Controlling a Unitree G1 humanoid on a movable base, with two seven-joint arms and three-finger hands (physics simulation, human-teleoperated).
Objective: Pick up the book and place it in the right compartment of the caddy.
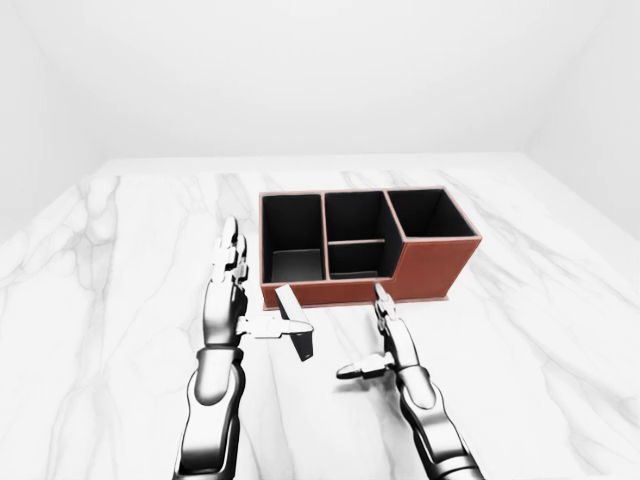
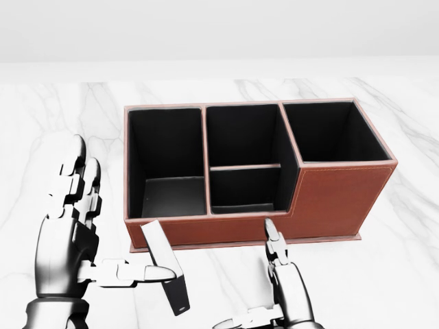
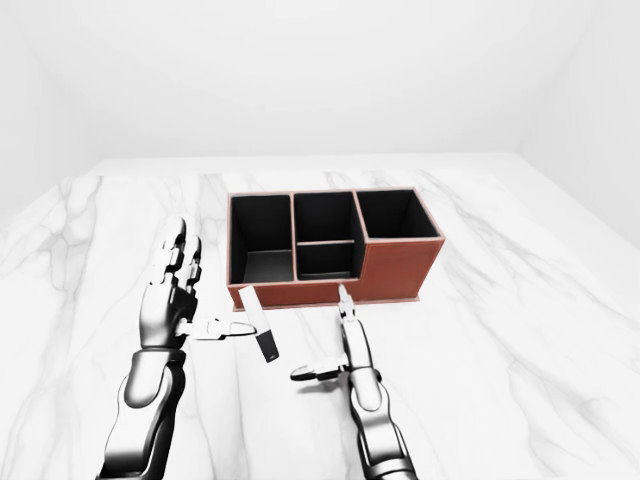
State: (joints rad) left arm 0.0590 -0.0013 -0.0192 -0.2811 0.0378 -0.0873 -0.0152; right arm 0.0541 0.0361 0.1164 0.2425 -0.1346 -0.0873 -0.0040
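Book, a thin grey-and-black slab [image 2: 164,267], stands tilted just below the brown leather caddy [image 2: 329,199], touching the left hand [image 2: 68,240] thumb; both hands' fingers [image 2: 79,175] spread, right hand [image 2: 285,288] beside it, apparently ready to pinch it.

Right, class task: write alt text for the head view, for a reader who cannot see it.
A brown caddy with black compartments sits on a white marble table, its right compartment empty. Below it, the robot's left hand is open, thumb touching a small tilted book that leans against the caddy's wall. The right hand, also open, is at the bottom edge.
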